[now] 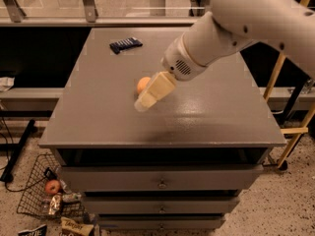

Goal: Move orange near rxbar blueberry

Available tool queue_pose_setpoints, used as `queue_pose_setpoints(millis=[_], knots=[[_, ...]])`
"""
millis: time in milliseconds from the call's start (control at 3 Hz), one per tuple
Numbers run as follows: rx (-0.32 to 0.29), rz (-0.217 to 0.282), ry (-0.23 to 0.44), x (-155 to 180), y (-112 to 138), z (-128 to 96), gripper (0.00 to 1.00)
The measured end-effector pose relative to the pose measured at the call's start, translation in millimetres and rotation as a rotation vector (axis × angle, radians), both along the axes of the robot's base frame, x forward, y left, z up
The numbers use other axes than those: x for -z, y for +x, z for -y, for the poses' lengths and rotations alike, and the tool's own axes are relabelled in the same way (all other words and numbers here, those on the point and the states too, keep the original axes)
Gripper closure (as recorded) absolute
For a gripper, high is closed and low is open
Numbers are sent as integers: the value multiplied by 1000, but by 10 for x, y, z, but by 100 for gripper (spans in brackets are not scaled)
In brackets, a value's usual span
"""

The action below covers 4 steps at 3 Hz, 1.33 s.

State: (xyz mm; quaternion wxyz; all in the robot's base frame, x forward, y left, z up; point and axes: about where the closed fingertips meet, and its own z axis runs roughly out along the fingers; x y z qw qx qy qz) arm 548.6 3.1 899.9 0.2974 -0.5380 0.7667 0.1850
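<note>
Gripper (143, 102) is hanging over the middle of the worktop (211, 117), slanting down toward the front left corner; whether it is apart or together cannot be told. At far left, on the floor, a wire basket (30, 208) is holding a red apple (52, 186). The blue bar (126, 44) is lying near the far left corner. The orange (142, 84) is sitting near the middle, well apart from the bar and partly hidden behind the gripper. The white arm (236, 28) is reaching in from the far right corner.
</note>
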Motion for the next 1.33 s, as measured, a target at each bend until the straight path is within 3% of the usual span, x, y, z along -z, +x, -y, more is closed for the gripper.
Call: queue_pose_setpoints(millis=[333, 1000, 1333], knots=[[16, 6, 10, 125, 136, -270, 0], [109, 6, 31, 343, 451, -281, 0], [117, -13, 32, 467, 528, -295, 2]])
